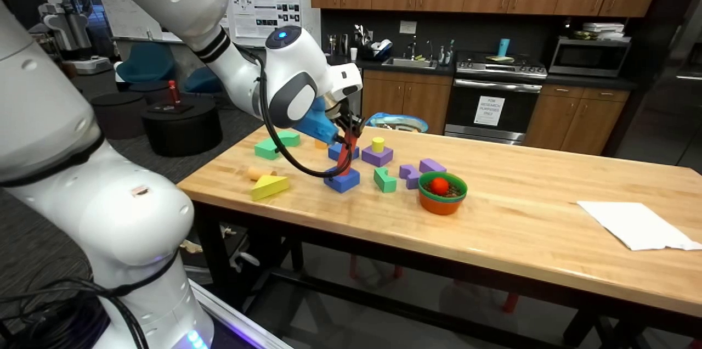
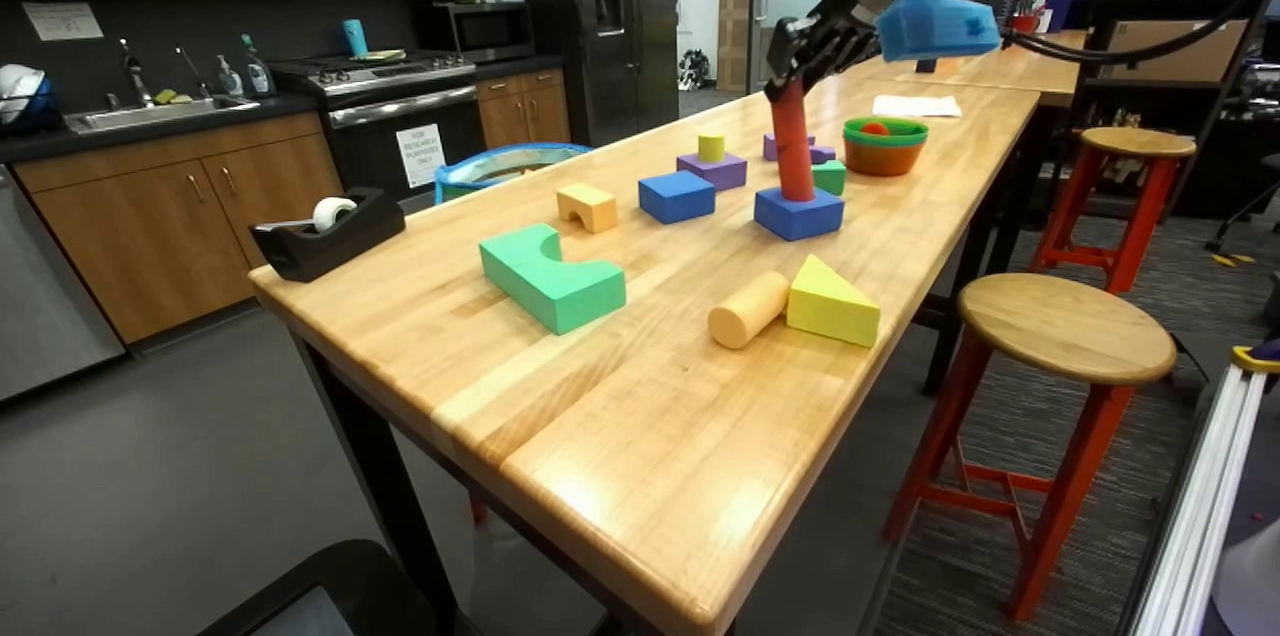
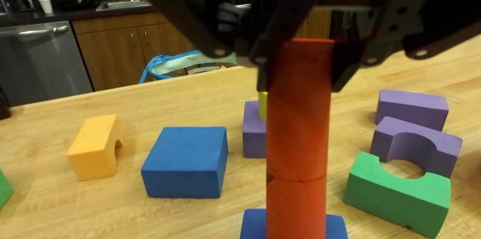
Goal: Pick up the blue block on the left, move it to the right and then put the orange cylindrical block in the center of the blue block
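The orange cylindrical block [image 2: 793, 146], slim and orange-red, is held near its top by my gripper [image 3: 298, 85]. Both fingers press its sides in the wrist view. Its lower end is over the middle of a dark blue block [image 2: 798, 221], and it leans slightly in both exterior views. It appears to touch the block's top, but I cannot tell if it rests flat. This blue block also shows in an exterior view [image 1: 343, 183] and partly behind the cylinder in the wrist view [image 3: 255, 224]. A second blue block [image 3: 184, 160] stands apart from it on the table.
A purple block [image 2: 712, 171] bears a yellow cylinder [image 2: 711, 148]. A green arch [image 3: 398, 194] and purple blocks [image 3: 411, 109] lie beside the cylinder. Stacked bowls [image 1: 441, 203], a yellow wedge [image 2: 833, 306], a tan cylinder [image 2: 748, 309] and an orange arch [image 3: 96, 147] are also on the table.
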Robot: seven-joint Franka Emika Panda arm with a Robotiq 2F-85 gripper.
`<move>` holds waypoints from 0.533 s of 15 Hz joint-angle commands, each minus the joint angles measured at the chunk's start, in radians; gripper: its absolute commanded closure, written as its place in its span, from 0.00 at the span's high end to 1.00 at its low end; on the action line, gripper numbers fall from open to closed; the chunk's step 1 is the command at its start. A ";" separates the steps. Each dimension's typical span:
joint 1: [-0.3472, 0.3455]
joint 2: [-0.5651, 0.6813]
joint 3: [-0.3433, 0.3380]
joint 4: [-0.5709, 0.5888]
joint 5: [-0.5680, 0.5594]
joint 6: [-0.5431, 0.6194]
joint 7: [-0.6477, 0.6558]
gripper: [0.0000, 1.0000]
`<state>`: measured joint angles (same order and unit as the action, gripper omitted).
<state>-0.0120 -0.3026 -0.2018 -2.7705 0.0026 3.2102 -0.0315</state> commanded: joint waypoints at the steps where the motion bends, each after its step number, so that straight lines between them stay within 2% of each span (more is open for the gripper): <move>1: -0.007 0.024 -0.002 -0.019 -0.011 -0.019 -0.016 0.15; 3: 0.005 0.023 -0.011 -0.018 -0.008 -0.019 -0.020 0.15; 4: -0.003 0.024 -0.004 -0.018 -0.008 -0.020 -0.015 0.21; 5: 0.013 0.020 -0.017 -0.018 -0.004 -0.024 -0.019 0.65; 6: 0.014 0.021 -0.017 -0.018 -0.002 -0.019 -0.015 0.65; 8: 0.020 0.046 -0.022 -0.009 0.002 -0.032 -0.016 0.76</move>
<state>-0.0112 -0.2924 -0.2032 -2.7794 0.0026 3.1883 -0.0338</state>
